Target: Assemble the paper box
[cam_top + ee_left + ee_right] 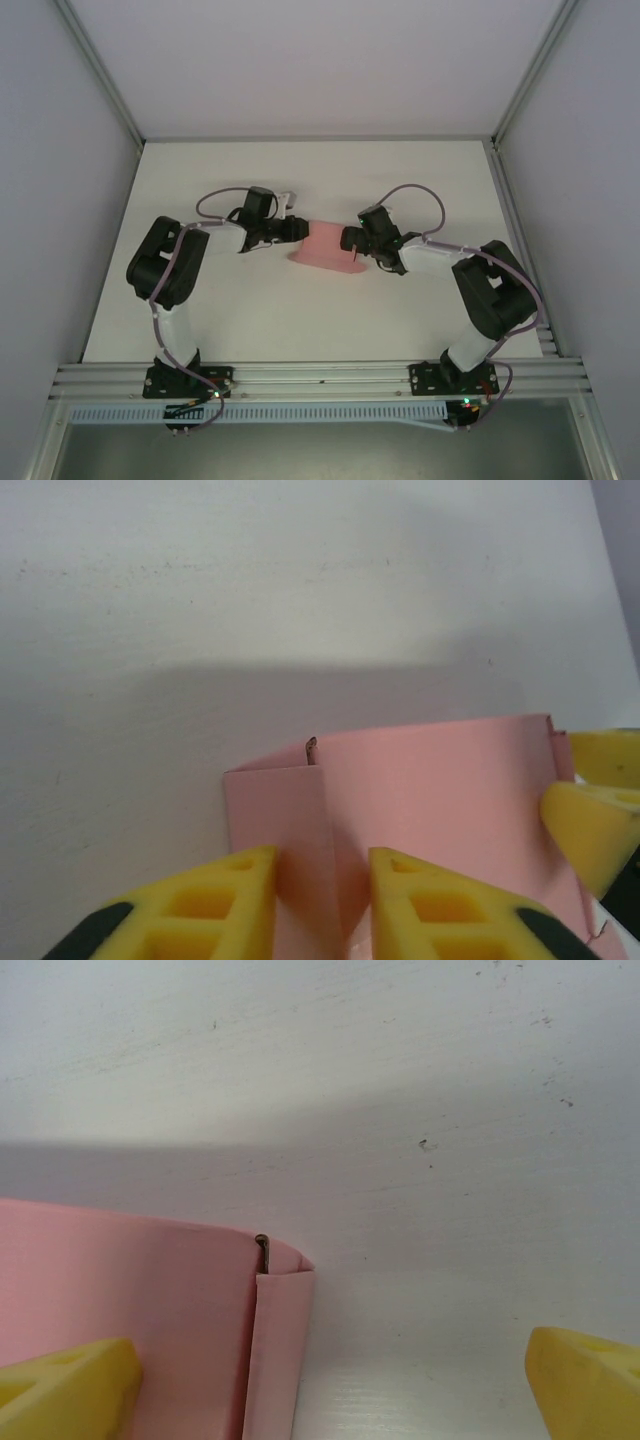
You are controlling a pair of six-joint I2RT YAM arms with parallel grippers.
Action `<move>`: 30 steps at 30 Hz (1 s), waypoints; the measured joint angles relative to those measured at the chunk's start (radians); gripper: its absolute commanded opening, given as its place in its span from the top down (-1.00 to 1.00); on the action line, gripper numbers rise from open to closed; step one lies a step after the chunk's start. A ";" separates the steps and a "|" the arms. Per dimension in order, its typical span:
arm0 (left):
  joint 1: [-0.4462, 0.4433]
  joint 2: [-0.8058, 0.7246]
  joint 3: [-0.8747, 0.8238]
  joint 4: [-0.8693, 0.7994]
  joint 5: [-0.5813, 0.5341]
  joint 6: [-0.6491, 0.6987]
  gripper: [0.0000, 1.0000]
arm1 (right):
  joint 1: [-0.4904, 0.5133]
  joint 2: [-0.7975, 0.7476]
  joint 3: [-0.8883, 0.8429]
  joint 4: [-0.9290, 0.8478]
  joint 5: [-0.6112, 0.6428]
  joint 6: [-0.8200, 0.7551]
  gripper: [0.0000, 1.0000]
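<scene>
The pink paper box (322, 250) lies flat mid-table between both grippers. In the left wrist view the box (440, 800) has a raised end flap (290, 820), and my left gripper (322, 865) has its yellow fingers (230, 900) closed in on that fold from both sides. My right gripper (330, 1360) stands wide open over the box's other end (130, 1280). One of its fingers (60, 1390) is above the card and the other is out over bare table. A narrow folded flap (275, 1350) lies between them. From above, the left gripper (290, 232) and right gripper (352, 243) flank the box.
The white table (300, 320) is bounded by grey side walls and an aluminium rail (320, 375) at the near edge, where the arm bases stand. The right gripper's yellow fingers (600, 820) show at the box's far end in the left wrist view.
</scene>
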 measured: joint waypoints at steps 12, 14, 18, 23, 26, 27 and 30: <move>0.017 -0.006 -0.119 0.215 0.037 -0.119 0.85 | -0.011 -0.267 -0.110 -0.006 -0.049 0.179 -1.00; 0.028 -0.006 -0.153 0.275 0.050 -0.153 0.85 | -0.020 -0.315 -0.151 0.026 -0.077 0.229 -1.00; 0.048 -0.006 -0.207 0.372 0.078 -0.222 0.86 | -0.029 -0.338 -0.220 0.104 -0.143 0.298 -1.00; 0.062 -0.006 -0.246 0.441 0.103 -0.273 0.86 | -0.029 -0.286 -0.225 0.167 -0.217 0.342 -1.00; 0.064 -0.006 -0.249 0.446 0.106 -0.277 0.84 | -0.031 -0.220 -0.225 0.228 -0.266 0.359 -0.94; 0.064 -0.006 -0.249 0.446 0.108 -0.276 0.83 | -0.032 -0.193 -0.223 0.248 -0.284 0.369 -0.88; 0.064 -0.006 -0.249 0.444 0.111 -0.276 0.79 | -0.034 -0.114 -0.210 0.317 -0.348 0.395 -0.65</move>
